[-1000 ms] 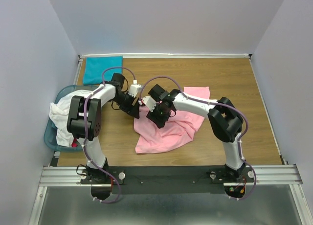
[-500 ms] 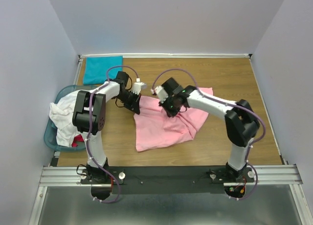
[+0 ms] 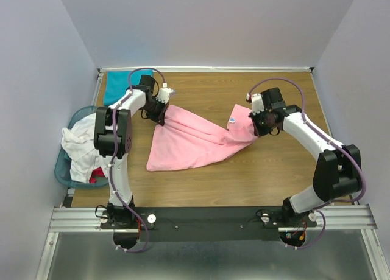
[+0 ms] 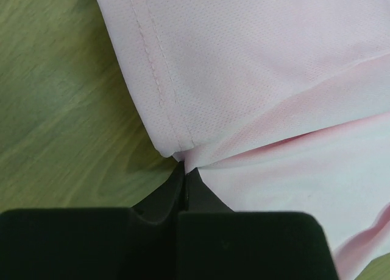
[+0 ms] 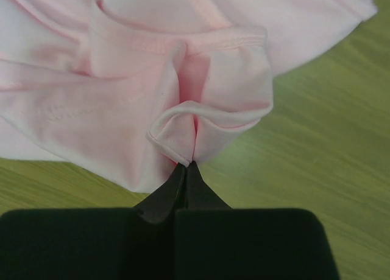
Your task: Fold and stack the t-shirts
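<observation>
From above, a wood-grain worktop (image 3: 274, 164) sits boxed in by pale walls (image 3: 36, 61) on three sides, with a metal rail (image 3: 213, 218) along the near edge carrying both arm bases. A teal shirt (image 3: 116, 85) lies flat in the far left corner. A basket (image 3: 63, 170) hangs off the left edge, and white shirts (image 3: 76, 146) are heaped in it. The pink shirt (image 3: 189, 143) stretches across the middle of the worktop, wide and flat toward the left and bunched into a narrow twist toward the right. The left gripper (image 3: 163, 109) holds its far left corner, close to the teal shirt. The right gripper (image 3: 255, 126) holds the bunched right end, well apart from the left one.

In the left wrist view, the left gripper (image 4: 184, 170) has its fingertips pressed together on a hemmed corner of the pink shirt (image 4: 262, 79). The cloth fans out ahead and to the right, with bare worktop (image 4: 61, 109) on the left.

In the right wrist view, the right gripper (image 5: 186, 165) pinches a small fold of the pink shirt (image 5: 122, 109), its jaws closed tight on it. The ribbed neckband (image 5: 183, 44) runs just beyond the pinch. Worktop (image 5: 317, 140) shows to the right and below.
</observation>
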`<state>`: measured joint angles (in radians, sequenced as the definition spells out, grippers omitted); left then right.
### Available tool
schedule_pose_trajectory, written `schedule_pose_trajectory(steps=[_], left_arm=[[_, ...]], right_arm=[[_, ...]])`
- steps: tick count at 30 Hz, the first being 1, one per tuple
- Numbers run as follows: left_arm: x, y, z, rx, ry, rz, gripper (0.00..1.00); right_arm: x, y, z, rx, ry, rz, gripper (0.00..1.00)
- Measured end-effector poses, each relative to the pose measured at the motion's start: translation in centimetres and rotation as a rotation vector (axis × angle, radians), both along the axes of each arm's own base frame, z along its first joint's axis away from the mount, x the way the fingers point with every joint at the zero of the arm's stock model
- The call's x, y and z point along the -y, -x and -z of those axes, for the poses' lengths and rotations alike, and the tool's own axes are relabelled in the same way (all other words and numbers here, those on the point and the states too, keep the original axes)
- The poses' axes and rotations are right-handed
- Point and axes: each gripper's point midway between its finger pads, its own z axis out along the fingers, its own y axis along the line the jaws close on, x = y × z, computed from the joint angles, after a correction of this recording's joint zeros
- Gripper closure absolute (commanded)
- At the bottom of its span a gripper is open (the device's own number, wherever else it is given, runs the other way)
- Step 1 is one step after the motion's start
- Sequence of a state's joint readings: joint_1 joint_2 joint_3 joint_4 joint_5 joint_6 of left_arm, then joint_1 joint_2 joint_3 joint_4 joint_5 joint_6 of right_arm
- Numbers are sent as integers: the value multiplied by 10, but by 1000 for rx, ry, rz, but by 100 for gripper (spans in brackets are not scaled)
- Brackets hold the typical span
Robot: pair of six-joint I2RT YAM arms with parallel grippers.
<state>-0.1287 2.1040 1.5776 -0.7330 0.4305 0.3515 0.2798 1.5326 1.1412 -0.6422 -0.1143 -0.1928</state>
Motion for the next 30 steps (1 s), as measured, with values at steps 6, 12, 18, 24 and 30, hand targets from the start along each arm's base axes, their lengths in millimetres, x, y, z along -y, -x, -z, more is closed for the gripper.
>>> schedule_pose_trajectory(steps=[6, 12, 18, 24, 30], left_arm=[[-29, -8, 2, 12, -79, -50, 86], [-40, -8, -1, 19, -96, -45, 54], [-39, -1, -27, 58, -91, -2, 53], [-38, 23, -54, 104, -73, 40, 53], [-39, 50, -36, 40, -75, 55, 53]], right_arm=[[25, 54, 25, -127, 69, -56, 44], [23, 64, 8, -150, 65, -117, 19], [7, 50, -26, -85, -4, -177, 40], [0, 57, 4, -205, -31, -217, 49], [-2, 82, 42, -377, -53, -263, 65]])
